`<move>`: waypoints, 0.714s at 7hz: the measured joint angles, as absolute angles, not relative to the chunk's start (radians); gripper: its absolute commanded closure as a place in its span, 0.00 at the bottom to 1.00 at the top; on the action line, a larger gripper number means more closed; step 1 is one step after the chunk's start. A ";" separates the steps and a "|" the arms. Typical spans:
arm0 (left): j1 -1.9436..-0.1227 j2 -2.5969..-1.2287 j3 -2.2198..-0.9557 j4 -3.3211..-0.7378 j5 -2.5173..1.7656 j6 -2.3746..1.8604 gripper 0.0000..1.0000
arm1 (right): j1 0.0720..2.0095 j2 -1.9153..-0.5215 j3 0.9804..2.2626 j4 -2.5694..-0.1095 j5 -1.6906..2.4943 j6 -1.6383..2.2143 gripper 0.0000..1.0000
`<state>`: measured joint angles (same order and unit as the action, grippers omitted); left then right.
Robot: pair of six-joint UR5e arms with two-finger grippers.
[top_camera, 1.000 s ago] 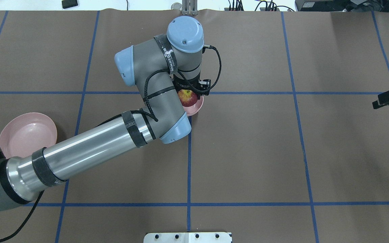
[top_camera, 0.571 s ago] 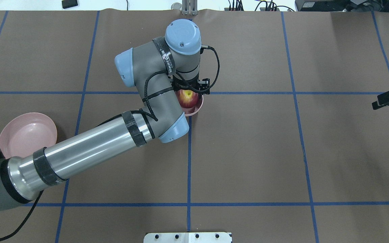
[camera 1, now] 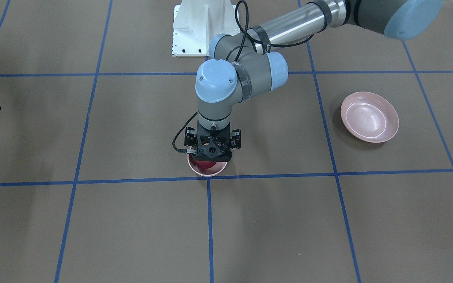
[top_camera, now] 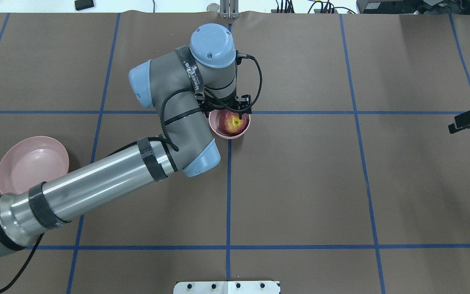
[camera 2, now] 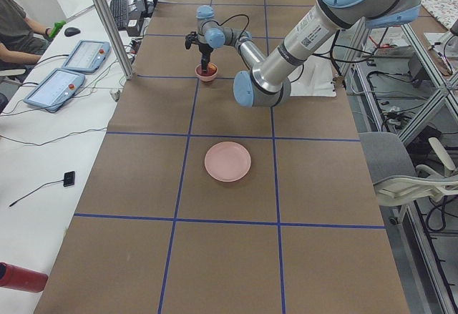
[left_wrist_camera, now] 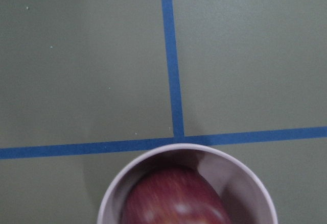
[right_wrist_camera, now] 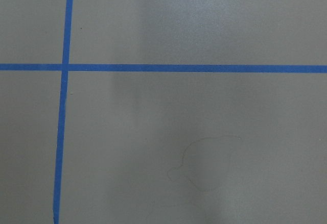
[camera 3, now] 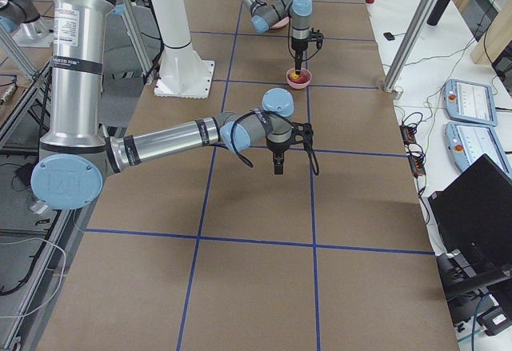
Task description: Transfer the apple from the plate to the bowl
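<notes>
Since a second ago the left arm [top_camera: 96,179] has swung its wrist toward the overhead view's left. The bowl [top_camera: 217,124], half hidden then, now shows nearly its whole rim. The apple [top_camera: 232,123], which stood above the rim under the wrist, now sits down inside the bowl with its yellow patch upward. The plate [top_camera: 31,163] and the right gripper [camera 3: 277,167] are where they were.

The left gripper [camera 1: 210,158] hangs straight over the bowl, close above the apple. Whether its fingers are spread, together or touching the fruit cannot be told, because the wrist and camera bracket cover them. The left wrist view shows no fingers, only the bowl's far rim with the apple's red crown inside. The right gripper points down over the mat [top_camera: 300,183], well off to the robot's right, and how its fingers stand cannot be told either.

The bowl stands just on the robot's side of a crossing of blue tape lines [top_camera: 300,112] and holds the apple, which fills most of it. The plate lies well apart on the robot's left — its pink inside bare.
</notes>
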<state>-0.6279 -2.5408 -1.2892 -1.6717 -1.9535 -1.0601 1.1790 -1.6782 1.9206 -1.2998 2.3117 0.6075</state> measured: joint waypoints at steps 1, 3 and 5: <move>-0.634 -2.443 -1.427 -1.649 -1.955 -1.041 0.03 | 1.179 -1.678 1.919 -1.299 2.312 0.607 0.00; -0.686 -2.207 -1.751 -1.541 -1.953 -0.852 0.03 | 1.179 -1.678 1.918 -1.299 2.311 0.607 0.00; -0.827 -1.936 -1.989 -1.547 -1.973 -0.646 0.03 | 1.180 -1.677 1.917 -1.299 2.310 0.605 0.00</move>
